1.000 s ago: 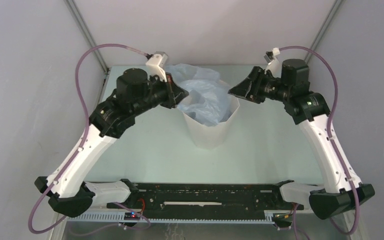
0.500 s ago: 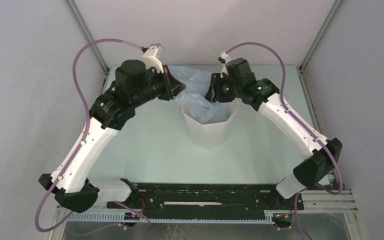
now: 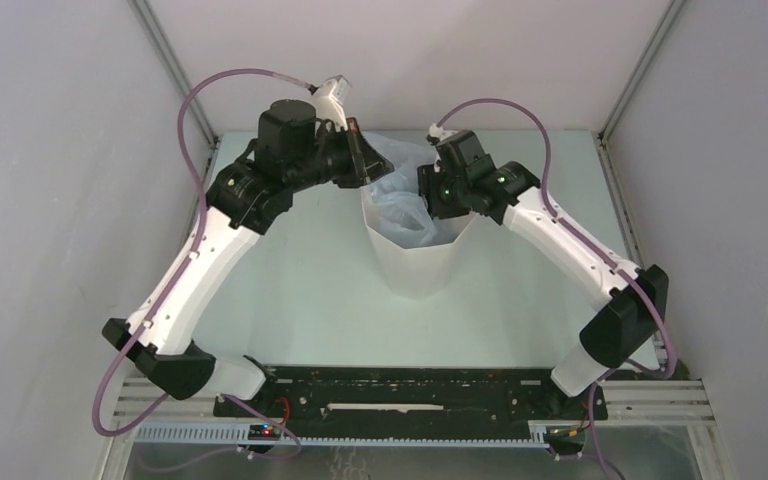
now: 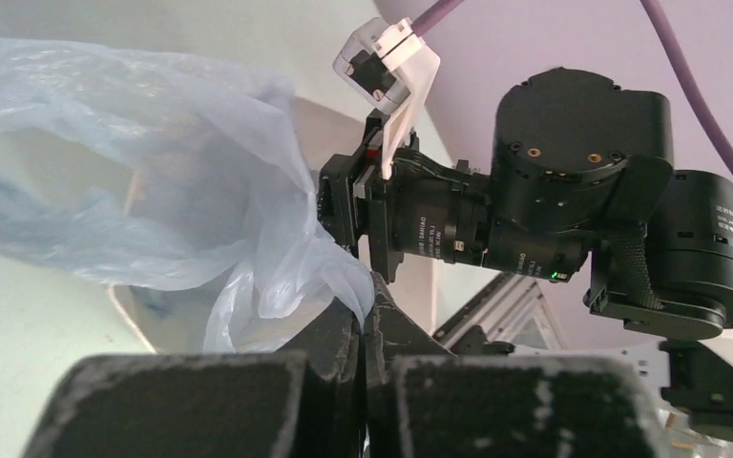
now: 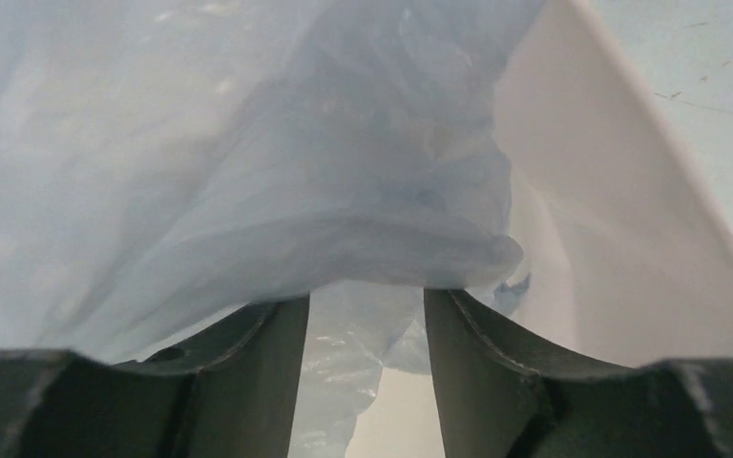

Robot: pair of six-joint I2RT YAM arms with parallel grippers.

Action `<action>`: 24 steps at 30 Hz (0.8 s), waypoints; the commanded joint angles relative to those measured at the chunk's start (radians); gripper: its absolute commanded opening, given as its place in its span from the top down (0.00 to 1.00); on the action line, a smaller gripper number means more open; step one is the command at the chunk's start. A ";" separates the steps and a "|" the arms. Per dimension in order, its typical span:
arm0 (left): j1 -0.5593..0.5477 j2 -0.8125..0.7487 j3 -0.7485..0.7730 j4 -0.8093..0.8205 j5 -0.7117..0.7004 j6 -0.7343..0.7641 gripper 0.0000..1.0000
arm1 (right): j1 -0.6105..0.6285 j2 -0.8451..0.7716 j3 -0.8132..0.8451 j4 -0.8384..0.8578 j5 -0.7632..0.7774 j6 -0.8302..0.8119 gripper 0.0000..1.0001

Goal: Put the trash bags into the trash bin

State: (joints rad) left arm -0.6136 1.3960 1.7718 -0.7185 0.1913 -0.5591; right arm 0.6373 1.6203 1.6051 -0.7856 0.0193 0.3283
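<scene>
My left gripper (image 4: 365, 303) clamps the trash bag (image 4: 134, 162); my right gripper (image 5: 367, 303), jaws apart, should press the fold just ahead down into the bin (image 5: 620, 229).

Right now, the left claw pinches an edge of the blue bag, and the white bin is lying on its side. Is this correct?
Not quite. The white bin stands upright, mouth up, as the top view shows. The left claw does pinch an edge of the blue bag.
</scene>
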 commanded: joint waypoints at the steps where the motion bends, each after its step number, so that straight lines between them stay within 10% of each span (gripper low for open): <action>1: 0.006 -0.016 0.060 0.062 0.094 -0.090 1.00 | -0.001 -0.152 0.084 -0.083 0.025 -0.043 0.42; 9: 0.006 -0.077 -0.070 0.183 0.067 -0.428 1.00 | -0.005 -0.385 0.070 -0.055 -0.006 -0.030 0.16; 16: -0.019 -0.095 -0.141 0.252 0.032 -0.682 1.00 | 0.097 -0.488 -0.018 0.214 -0.124 -0.046 0.13; 24: -0.051 -0.090 -0.137 0.226 -0.018 -0.764 1.00 | 0.293 -0.413 -0.027 0.393 0.093 -0.193 0.17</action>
State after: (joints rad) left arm -0.6521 1.3258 1.6348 -0.5182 0.2085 -1.2465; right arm 0.8677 1.1648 1.5707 -0.5236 -0.0071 0.2462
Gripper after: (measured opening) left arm 0.008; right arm 0.847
